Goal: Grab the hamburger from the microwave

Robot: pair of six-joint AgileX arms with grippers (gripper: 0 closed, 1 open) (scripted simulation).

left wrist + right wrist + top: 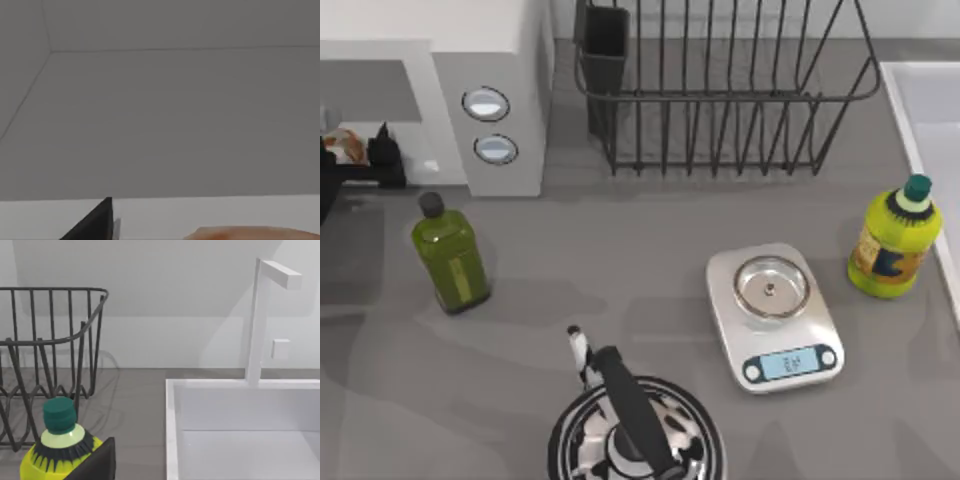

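The microwave stands at the table's back left, its cavity open toward the left edge. Just inside the cavity mouth lies the hamburger, an orange-brown bun with a pale patch. My left gripper reaches into the cavity at the bun and is open. In the left wrist view, one dark fingertip stands a little apart from the hamburger, with the grey cavity walls behind. My right gripper hangs parked over the table's right side.
An olive-green bottle stands just in front of the microwave. A black wire dish rack fills the back middle. A kitchen scale, a yellow bottle, a kettle and a white sink are also here.
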